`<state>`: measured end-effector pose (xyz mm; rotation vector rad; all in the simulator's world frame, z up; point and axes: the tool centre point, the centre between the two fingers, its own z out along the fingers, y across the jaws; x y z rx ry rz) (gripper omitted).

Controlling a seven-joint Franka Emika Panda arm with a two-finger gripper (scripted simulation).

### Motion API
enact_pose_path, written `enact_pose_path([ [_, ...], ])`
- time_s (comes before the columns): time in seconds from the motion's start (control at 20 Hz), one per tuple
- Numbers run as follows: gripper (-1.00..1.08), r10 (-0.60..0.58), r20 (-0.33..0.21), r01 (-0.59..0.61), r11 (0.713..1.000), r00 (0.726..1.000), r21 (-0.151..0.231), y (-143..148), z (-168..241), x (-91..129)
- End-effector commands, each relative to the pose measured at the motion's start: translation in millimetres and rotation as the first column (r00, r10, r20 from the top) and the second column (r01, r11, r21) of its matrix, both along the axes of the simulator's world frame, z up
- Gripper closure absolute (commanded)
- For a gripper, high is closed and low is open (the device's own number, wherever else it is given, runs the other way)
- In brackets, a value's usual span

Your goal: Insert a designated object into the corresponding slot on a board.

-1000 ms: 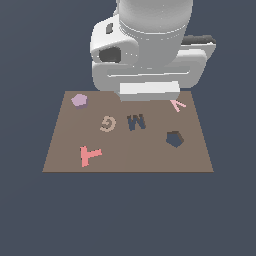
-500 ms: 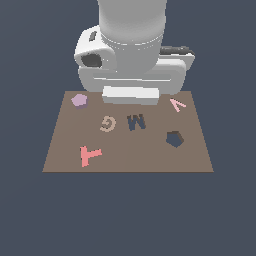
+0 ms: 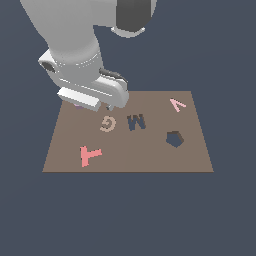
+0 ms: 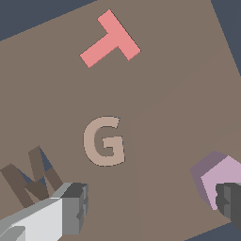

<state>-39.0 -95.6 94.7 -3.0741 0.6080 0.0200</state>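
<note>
The pale lilac pentagonal block (image 4: 217, 178) lies on the brown board (image 3: 150, 156) at its far corner on the exterior view's left. In the exterior view only a sliver of it (image 3: 78, 106) shows under my hand. My gripper (image 4: 150, 204) is open and hangs just above the board. One fingertip (image 4: 229, 200) is at the block's edge, and the other (image 4: 71, 206) is near the dark M cut-out (image 4: 29, 181). The dark pentagon slot (image 3: 174, 139) is empty, toward the exterior view's right.
The board also bears a tan G (image 3: 107, 123), the M cut-out (image 3: 136, 121), a pink T (image 3: 91, 155) near the front and a pink V (image 3: 177, 104) at the far right. In the wrist view the T (image 4: 110, 40) and G (image 4: 103, 141) show. The arm towers over the board's far left.
The arm has swung toward the exterior view's left and come down over the lilac block, which was in plain sight before and is now mostly covered.
</note>
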Motion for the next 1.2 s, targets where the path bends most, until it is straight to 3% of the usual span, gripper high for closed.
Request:
enact_pose_path([
  [0.0,-0.92,-0.09,0.004,0.09,0.996,0.996,-0.005,-26.2,-14.3,-14.2],
  [0.45,-0.92,-0.26,0.011,0.26,0.966,0.966,-0.012,-72.0,-42.7,-48.6],
  [1.15,-0.92,-0.268,0.011,0.268,0.963,0.963,-0.011,-73.7,-56.6,-51.0],
])
